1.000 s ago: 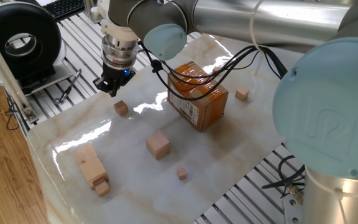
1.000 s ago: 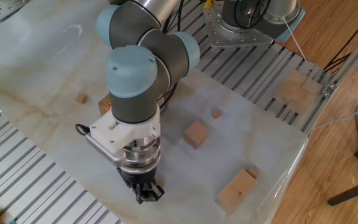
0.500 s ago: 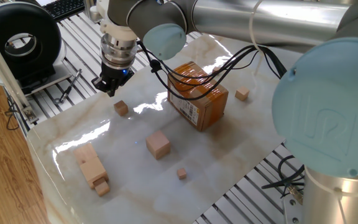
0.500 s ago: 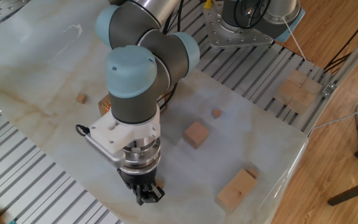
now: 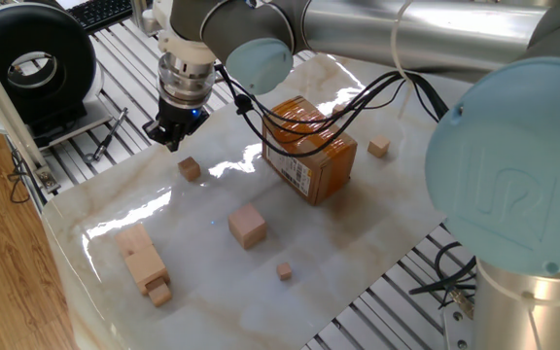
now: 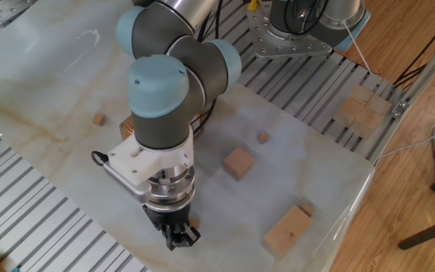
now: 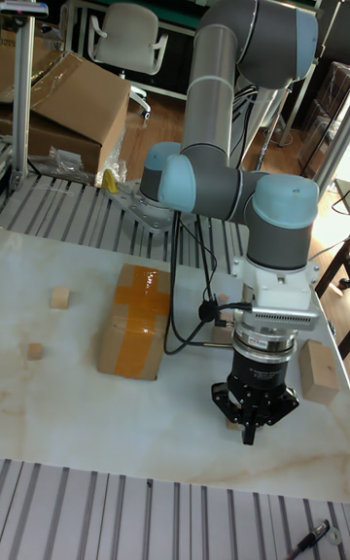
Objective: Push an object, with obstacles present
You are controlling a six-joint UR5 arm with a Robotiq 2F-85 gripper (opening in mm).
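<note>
The object, a small light-wood cube [image 5: 191,169], lies on the marble table just in front and to the right of my gripper [image 5: 169,137], with a short gap between them. The gripper points straight down, low over the table, and its fingers are shut with nothing in them. In the other fixed view the gripper [image 6: 177,238] and wrist hide nearly all of that cube. The tall fixed view shows the gripper [image 7: 251,429] near the table's front edge. Obstacles: a taped cardboard box [image 5: 309,148], a larger cube [image 5: 247,226], a second small cube [image 5: 379,147], a tiny cube [image 5: 285,271].
A long wooden block [image 5: 144,261] lies near the table's left corner. The table edge and metal slats [image 5: 95,68] run just behind the gripper. A black round device [image 5: 42,63] stands beyond them. The arm's cables [image 5: 358,102] hang over the cardboard box.
The gripper has shifted very slightly away from the small cube, toward the table edge. No block has moved.
</note>
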